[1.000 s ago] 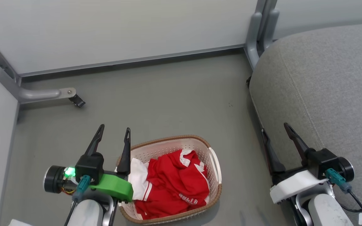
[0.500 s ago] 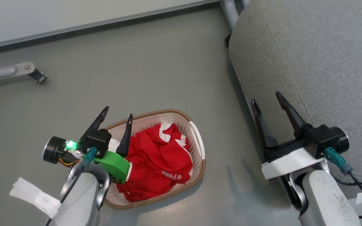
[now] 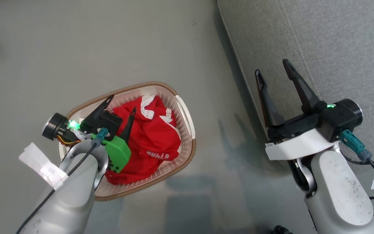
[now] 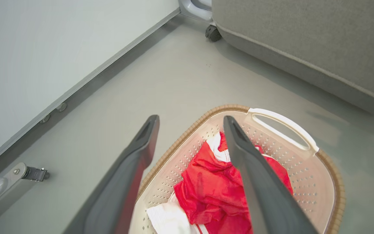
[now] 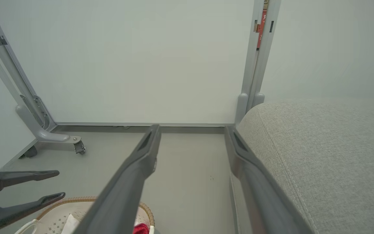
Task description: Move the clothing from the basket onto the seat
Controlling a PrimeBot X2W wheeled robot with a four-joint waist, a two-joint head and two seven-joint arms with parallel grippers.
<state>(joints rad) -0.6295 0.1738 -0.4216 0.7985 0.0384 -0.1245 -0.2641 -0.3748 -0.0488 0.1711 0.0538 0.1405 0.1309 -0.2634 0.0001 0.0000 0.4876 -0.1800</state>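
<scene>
Shifted over the last second: the head view itself, tipped further downward; and, measured against the basket, the left gripper (image 3: 122, 102), carried from the far-left rim to above the inside.

At far left, a strip of white tape (image 3: 42, 162) on the pale left forearm. Next, that left gripper (image 4: 191, 118), spread as wide as it goes at its two long dark fingers, with nothing between them. One finger above the red cloth in the left wrist view; whether touching, impossible to tell.

Beneath it, a small oval cream-white plastic basket (image 3: 141, 85) with perforated walls, brown woven-look rim (image 4: 226, 106) and white handles, standing on the smooth grey floor (image 3: 76, 48). Inside, all of the clothing (image 3: 154, 136): crumpled bright red soft-fabric sports garments with white trim and white lettering, plus a white panel at the near end in the left wrist view (image 4: 206, 191).

Further right, bare floor, then the right gripper (image 3: 272, 66), likewise fully spread and empty, held at the cushion's edge with one finger over the floor and the other over grey fabric (image 5: 192, 127).

Farthest right, the seat (image 3: 336, 48): a large grey fabric-upholstered cushion with rounded edge and stitched seam (image 5: 330, 156), apart from the basket.
</scene>
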